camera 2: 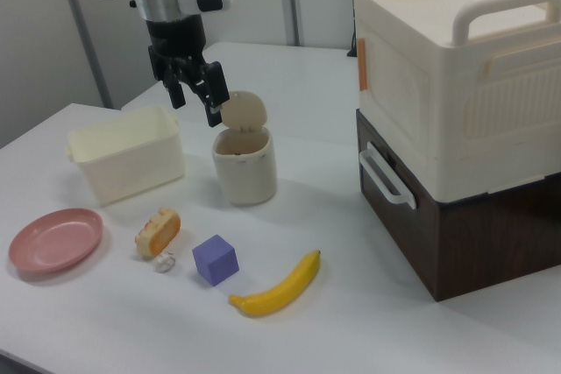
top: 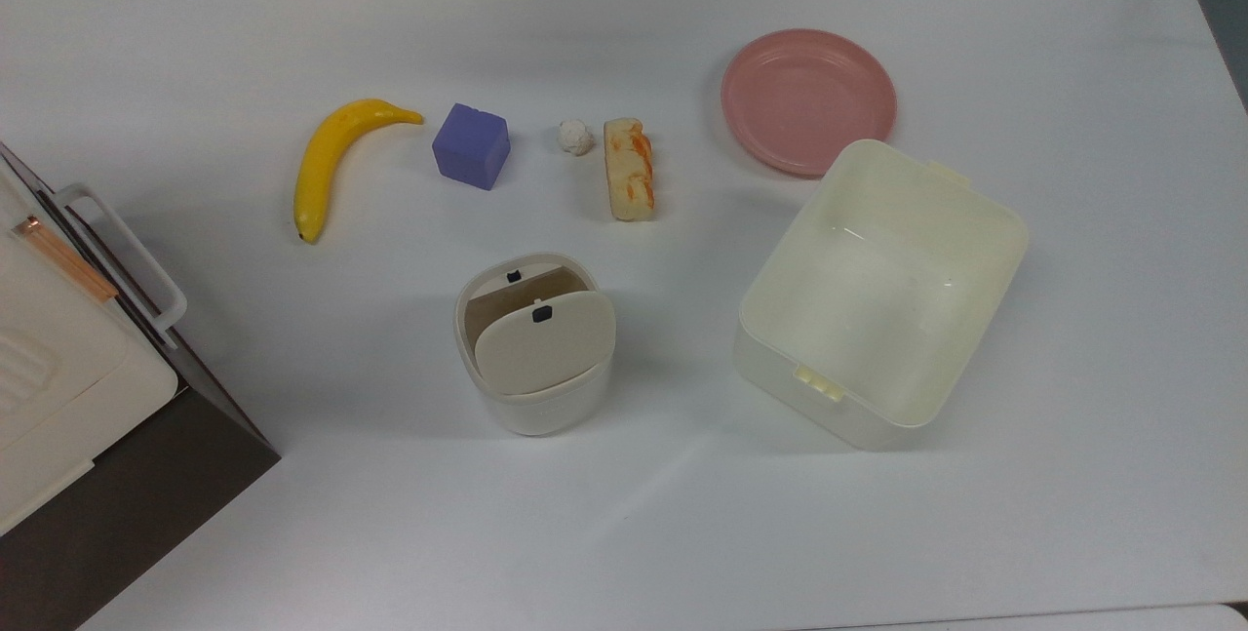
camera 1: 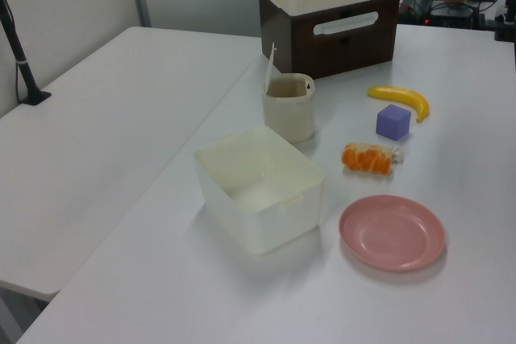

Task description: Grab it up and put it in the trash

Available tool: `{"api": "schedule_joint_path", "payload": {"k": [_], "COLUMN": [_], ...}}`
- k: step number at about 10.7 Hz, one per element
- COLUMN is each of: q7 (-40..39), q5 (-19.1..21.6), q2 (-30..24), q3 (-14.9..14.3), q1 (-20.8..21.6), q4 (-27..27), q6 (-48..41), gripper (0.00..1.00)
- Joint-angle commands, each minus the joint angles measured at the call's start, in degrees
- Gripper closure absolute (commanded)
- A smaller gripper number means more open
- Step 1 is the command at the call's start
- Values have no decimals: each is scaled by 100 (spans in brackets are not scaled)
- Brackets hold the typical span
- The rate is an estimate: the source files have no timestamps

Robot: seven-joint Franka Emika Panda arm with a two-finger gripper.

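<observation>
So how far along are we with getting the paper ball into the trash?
Nothing is done yet. The paper ball lies on the table between the cube and the bread roll. The gripper is open and empty, up beside the trash bin, whose flap is tilted. Left: reach the ball, grasp, carry, drop in.

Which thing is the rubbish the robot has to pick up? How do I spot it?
Look along the row of things on the white table, between the purple cube and the orange-streaked bread roll. The crumpled ball sits there, close beside the roll. It is off-white, wrinkly and by far the smallest thing.
</observation>
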Motion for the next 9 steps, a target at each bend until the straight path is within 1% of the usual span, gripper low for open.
{"api": "schedule_joint_path", "payload": {"k": [1, 9], "q7": [126, 126], "q5": [98, 88], "q2": [-63, -46], "q3": [-87, -87], "q1": [38, 37], "q4": [24, 33], "q6": [-148, -116], "gripper": [0, 0]}}
